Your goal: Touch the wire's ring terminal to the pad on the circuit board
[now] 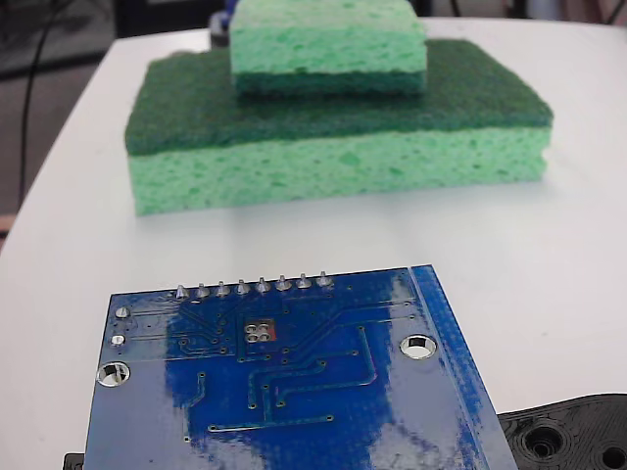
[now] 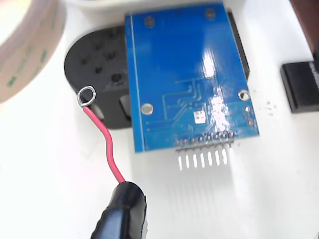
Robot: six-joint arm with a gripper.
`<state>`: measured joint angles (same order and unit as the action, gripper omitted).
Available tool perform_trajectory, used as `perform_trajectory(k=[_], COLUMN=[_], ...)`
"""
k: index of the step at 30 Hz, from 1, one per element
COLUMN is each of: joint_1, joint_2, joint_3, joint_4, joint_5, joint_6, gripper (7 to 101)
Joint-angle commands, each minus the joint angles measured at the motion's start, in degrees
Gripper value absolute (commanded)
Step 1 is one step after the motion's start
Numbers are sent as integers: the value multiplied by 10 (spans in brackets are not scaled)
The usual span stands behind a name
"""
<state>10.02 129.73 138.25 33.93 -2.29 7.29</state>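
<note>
Wrist view: ring terminal (image 2: pixel 86 95), small silver loop, hangs over the edge of the black plastic plate (image 2: pixel 94 59), well left of the pad (image 2: pixel 199 116) and off the circuit board (image 2: pixel 187 74). Wire (image 2: pixel 104 144), red, bent, runs down into a black sleeve (image 2: pixel 122 211) at bottom; gripper itself not visible, so whether it is clenched cannot be told. Pad: silver square just above the pin header (image 2: pixel 204 152), near the middle of the board's lower edge. Advised move: carry the loop rightward across the board, descend gently, settle on the pad, avoiding the silver-rimmed mounting holes and solder bumps. Fixed view: pad (image 1: pixel 258 332) sits untouched below the bumps; stacked green sponges (image 1: pixel 333 108) behind; tape roll (image 2: pixel 25 45) upper left in wrist view.
</note>
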Motion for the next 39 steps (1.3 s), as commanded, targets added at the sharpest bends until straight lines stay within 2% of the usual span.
perform_trajectory(k=[1,9,21,25,30,39], joint_1=[12,19,-8,-17,-35,-36], joint_2=[-13,-72,-77,-90,-117,-154], joint_3=[-7,-2,25,40,30,-13], joint_4=[-19,-88,-107,-134,-139,-110], joint_5=[-12,9,69,81,106,115], joint_6=[3,50,129,142,151,153], gripper=[1003,1003,1003,1003,1003,1003])
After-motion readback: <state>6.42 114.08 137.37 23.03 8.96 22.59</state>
